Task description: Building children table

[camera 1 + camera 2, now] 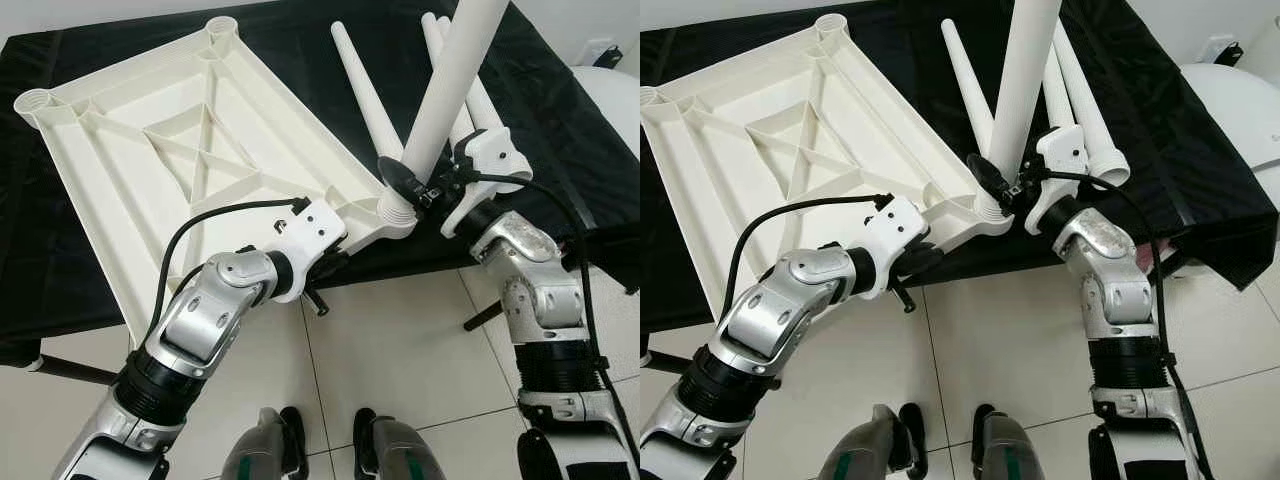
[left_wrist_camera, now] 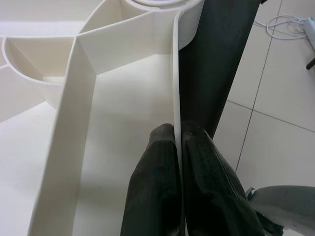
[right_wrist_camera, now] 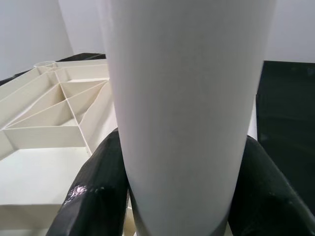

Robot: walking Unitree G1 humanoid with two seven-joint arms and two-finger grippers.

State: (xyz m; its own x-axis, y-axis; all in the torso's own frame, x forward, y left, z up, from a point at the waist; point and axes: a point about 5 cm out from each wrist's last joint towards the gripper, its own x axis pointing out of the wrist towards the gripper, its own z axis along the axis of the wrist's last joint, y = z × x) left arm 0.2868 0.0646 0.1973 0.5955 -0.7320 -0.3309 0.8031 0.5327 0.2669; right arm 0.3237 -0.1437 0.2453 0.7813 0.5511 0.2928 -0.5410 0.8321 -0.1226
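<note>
white leg point(image 1: 440, 100) held by right gripper point(image 1: 408, 187) enters the tabletop point(image 1: 180, 160) corner socket, frame centre. left gripper point(image 2: 178, 142) pinches the rim. next, i judge: seat it upright.

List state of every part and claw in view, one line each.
Tabletop: upside down on the black cloth, ribs up.
Held leg: upright, slightly tilted, base at the near corner socket.
Spare legs: lying loose on the cloth.
Left claw: shut on the tabletop's edge wall.
Right claw: shut on the held leg.
</note>
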